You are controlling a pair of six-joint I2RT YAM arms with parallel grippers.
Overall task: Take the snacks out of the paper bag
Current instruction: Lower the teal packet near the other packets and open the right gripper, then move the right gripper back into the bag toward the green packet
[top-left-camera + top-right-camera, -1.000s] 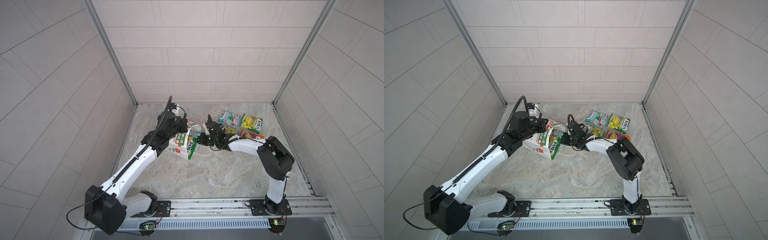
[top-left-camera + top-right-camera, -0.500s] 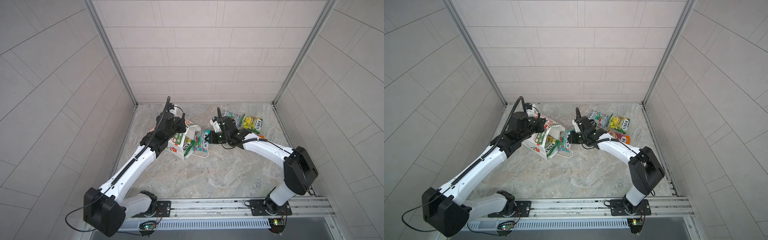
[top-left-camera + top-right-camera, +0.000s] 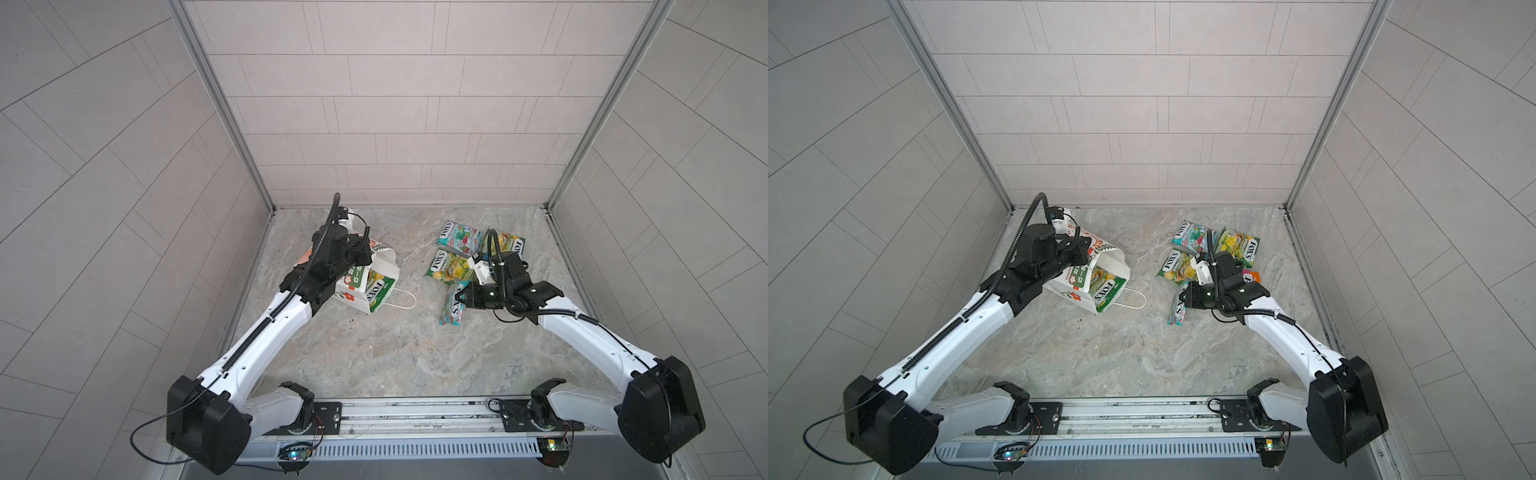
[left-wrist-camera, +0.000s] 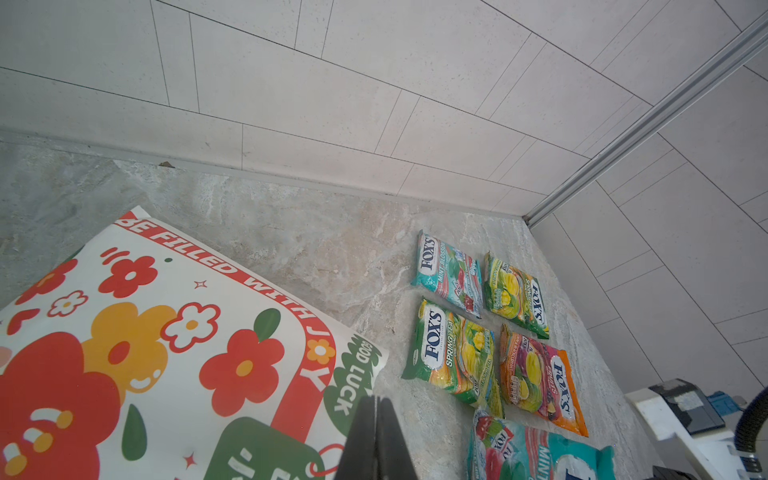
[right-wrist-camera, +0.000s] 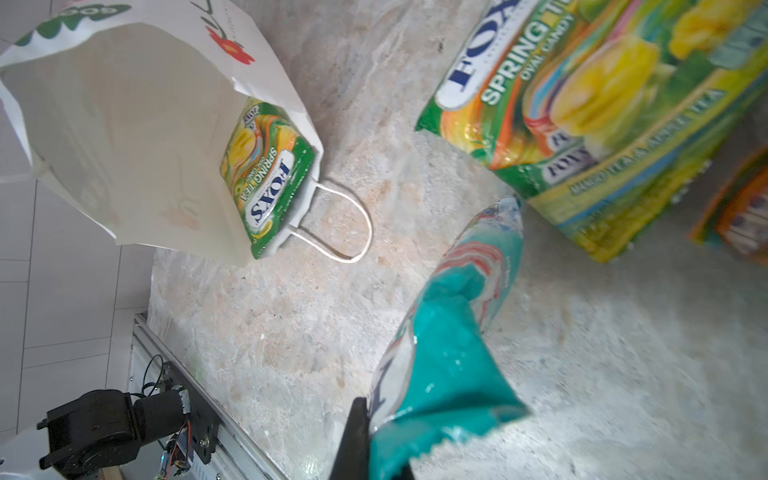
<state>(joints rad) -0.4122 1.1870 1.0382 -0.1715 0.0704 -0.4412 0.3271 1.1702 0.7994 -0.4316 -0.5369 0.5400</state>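
Observation:
The white paper bag (image 3: 351, 296) (image 3: 1073, 286) (image 4: 166, 332) (image 5: 124, 124) lies on its side, mouth toward the middle. One green-yellow snack (image 3: 380, 289) (image 3: 1104, 289) (image 5: 266, 178) shows in its mouth. My left gripper (image 3: 358, 254) (image 4: 376, 415) is shut on the bag's upper rim. My right gripper (image 3: 463, 297) (image 3: 1187, 295) (image 5: 370, 432) is shut on a teal-red snack (image 3: 453, 307) (image 5: 449, 332) by one end, just over the floor. Several more snacks (image 3: 459, 237) (image 3: 1177, 266) (image 4: 453, 353) lie flat at the back right.
Tiled walls close in the marble floor (image 3: 395, 353) on three sides. A metal rail (image 3: 415, 415) with both arm bases runs along the front. The bag's cord handle (image 3: 401, 299) lies loose on the floor by its mouth.
My right gripper has pulled the teal-red snack out of the bag's mouth and carried it right, beside the other packets. The left gripper has kept hold of the bag.

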